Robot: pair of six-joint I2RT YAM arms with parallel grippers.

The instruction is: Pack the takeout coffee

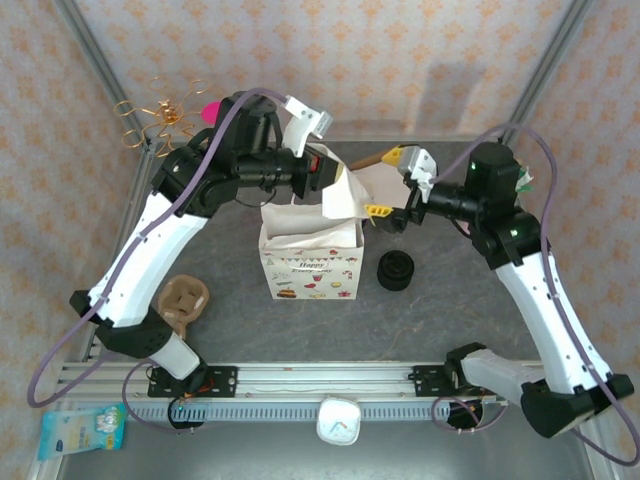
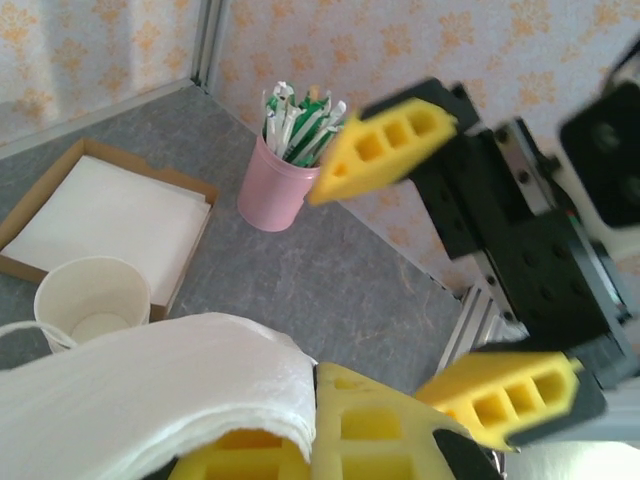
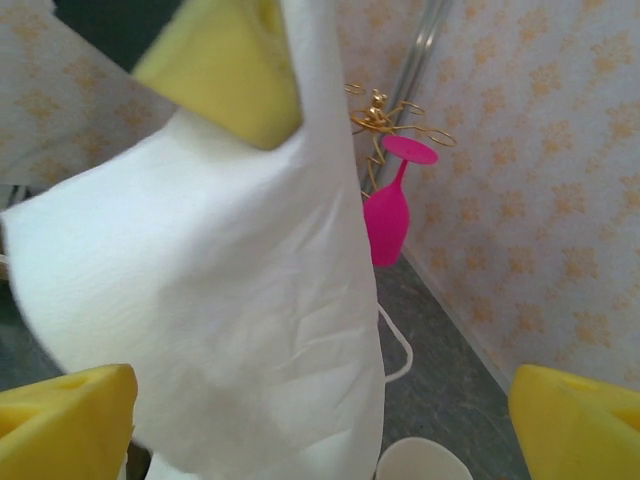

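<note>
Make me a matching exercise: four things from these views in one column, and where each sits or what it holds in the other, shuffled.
1. pink cup
2. pink glass
3. stack of black lids
4. cardboard tray

A. holds white napkins
B. stands on the table beside the gift bag
C. holds green-and-white sachets
D. hangs bowl-down from the gold wire rack

Pairs: 1-C, 2-D, 3-B, 4-A.

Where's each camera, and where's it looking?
Top external: above and behind, looking down at the table; left arm and right arm show.
Left wrist: on the left arm, facing the pink cup; own jaws pinch white paper.
Right wrist: on the right arm, facing the pink glass; own jaws spread wide.
Shared: both wrists see that paper.
</note>
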